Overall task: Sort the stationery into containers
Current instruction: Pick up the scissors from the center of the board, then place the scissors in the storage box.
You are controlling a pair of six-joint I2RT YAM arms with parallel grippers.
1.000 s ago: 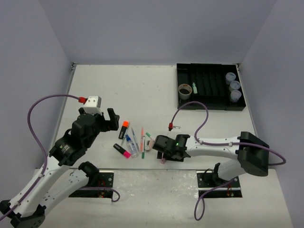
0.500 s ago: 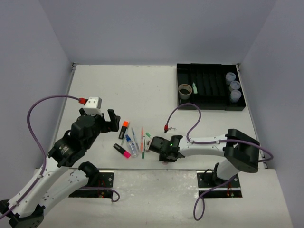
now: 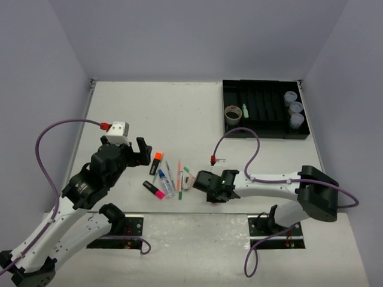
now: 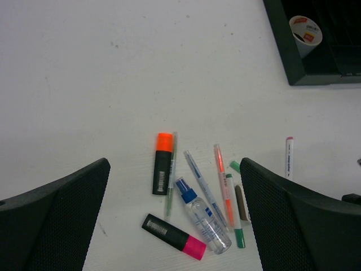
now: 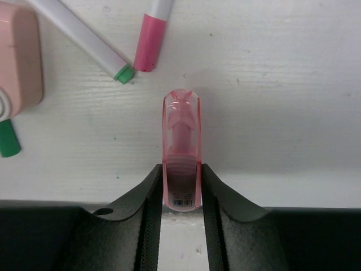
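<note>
This is looking like a robotics lab to me, some kind of test cell rather than anyone's office. Two arms, the left arm (image 3: pixel 99 173) and the right arm (image 3: pixel 269 181), are sitting bolted onto plates (image 3: pixel 134 224) at the near edge of a white surface (image 3: pixel 179 113). Plain lilac walls (image 3: pixel 197 36) are boxing it in on three sides. Purple cables (image 3: pixel 66 122) are looping loose off both arms, and a green light (image 3: pixel 222 174) is glowing on the right one. The pens (image 3: pixel 167 179) and the black tray (image 3: pixel 265 133) are lying out like test props, not like desk clutter.
</note>
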